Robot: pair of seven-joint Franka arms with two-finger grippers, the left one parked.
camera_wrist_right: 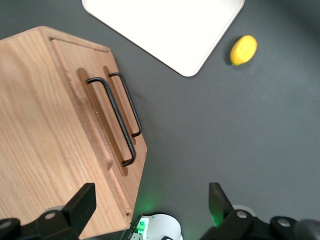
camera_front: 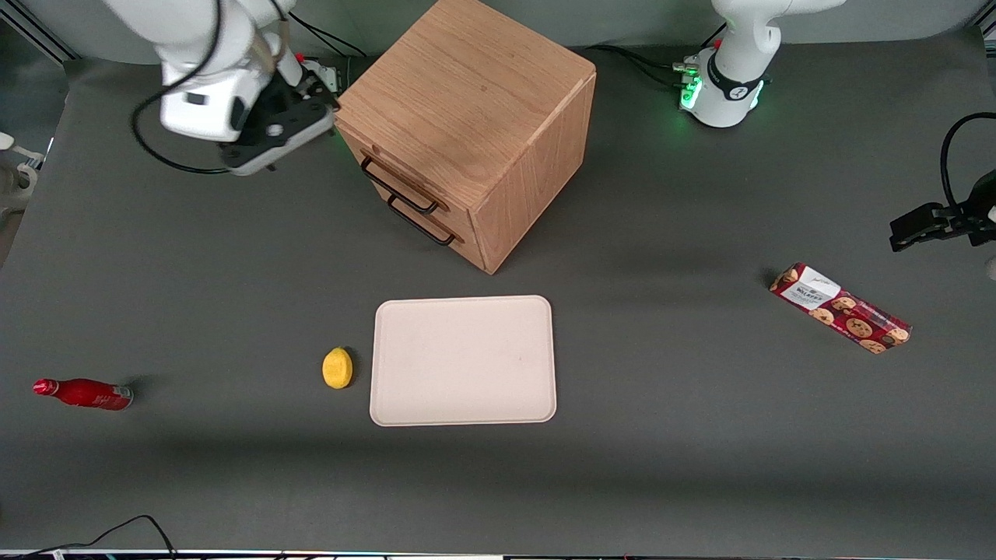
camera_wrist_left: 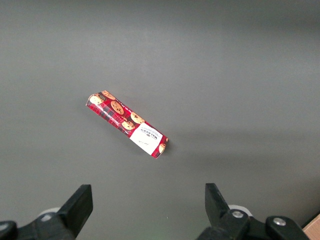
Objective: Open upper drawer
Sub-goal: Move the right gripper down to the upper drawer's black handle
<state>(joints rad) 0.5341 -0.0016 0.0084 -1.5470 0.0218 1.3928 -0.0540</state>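
Upper drawer (camera_front: pixel 405 185) shut; hand (camera_wrist_right: pixel 150 210) wide, above table beside cabinet (camera_front: pixel 475 117); tray (camera_front: pixel 464 361), lemon (camera_front: pixel 337 368) nearer camera.

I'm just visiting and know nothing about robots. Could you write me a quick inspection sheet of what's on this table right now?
Surface: dark grey table, flat.
Job's things: upper drawer of the oak cabinet shut; lower drawer shut.
Clutter: pale tray, lemon beside it, red bottle lying down, cookie pack toward the parked arm's end.
Grippers: end effector open, above the table beside the cabinet's top corner, touching nothing.
Cables: black cable at the table edge nearest the camera.
Surroundings: wall behind the table, white object off its left side.
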